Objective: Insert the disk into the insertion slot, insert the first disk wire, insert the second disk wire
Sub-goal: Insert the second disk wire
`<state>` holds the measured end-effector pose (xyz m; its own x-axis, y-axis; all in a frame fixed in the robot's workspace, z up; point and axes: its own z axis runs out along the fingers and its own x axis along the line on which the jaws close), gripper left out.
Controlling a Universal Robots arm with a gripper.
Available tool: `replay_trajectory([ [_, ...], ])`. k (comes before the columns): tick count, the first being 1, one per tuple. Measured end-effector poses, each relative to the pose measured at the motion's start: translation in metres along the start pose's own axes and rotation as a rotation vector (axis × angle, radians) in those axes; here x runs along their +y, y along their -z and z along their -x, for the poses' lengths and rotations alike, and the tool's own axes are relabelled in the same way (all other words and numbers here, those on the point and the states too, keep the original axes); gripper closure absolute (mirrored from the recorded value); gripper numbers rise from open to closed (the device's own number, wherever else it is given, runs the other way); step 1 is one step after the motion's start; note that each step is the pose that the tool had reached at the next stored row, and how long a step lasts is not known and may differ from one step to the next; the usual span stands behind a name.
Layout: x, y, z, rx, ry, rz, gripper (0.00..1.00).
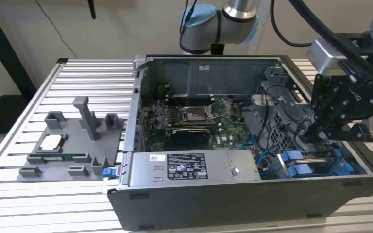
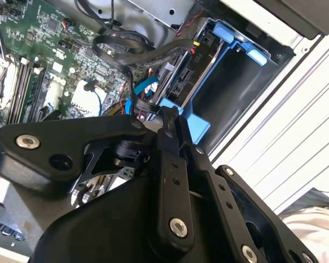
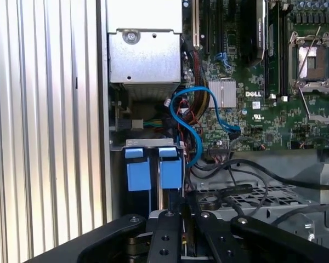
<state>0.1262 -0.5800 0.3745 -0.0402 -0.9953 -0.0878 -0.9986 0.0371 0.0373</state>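
We find the disk (image 1: pixel 301 165) low in the open computer case (image 1: pixel 238 204), in the drive bay at the exterior view's right, its bright blue carrier (image 3: pixel 153 171) sitting between the bay walls — it looks already seated in the slot, though we cannot tell how deep; in the second wrist view the blue carrier (image 2: pixel 194 125) lies just beyond the fingertips. We judge the disk rigid, fairly dense and shock-sensitive; the plastic frame is the place to hold it, at the blue tabs, never the label face. The wires are another matter — a blue cable (image 3: pixel 193 123) loops limp and springy beside the bay; we would take one by its stiff plug, not the cord. The gripper (image 1: pixel 316 133) hangs just above the bay; its fingers (image 2: pixel 170 129) appear drawn together, on what we cannot tell. The power supply box (image 1: pixel 190 167) lies alongside.
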Motion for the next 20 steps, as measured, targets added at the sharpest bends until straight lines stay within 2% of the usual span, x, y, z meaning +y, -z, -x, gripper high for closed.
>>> replay_trajectory([
  [10,-0.0006,-0.0154,-0.0004,-0.0005,0.003,-0.0267,0.84],
  [14,-0.0018,-0.0199,-0.0006,-0.0007,0.003,-0.0295,0.84],
  [20,-0.0025,-0.0204,-0.0007,-0.0007,0.003,-0.0296,0.84],
])
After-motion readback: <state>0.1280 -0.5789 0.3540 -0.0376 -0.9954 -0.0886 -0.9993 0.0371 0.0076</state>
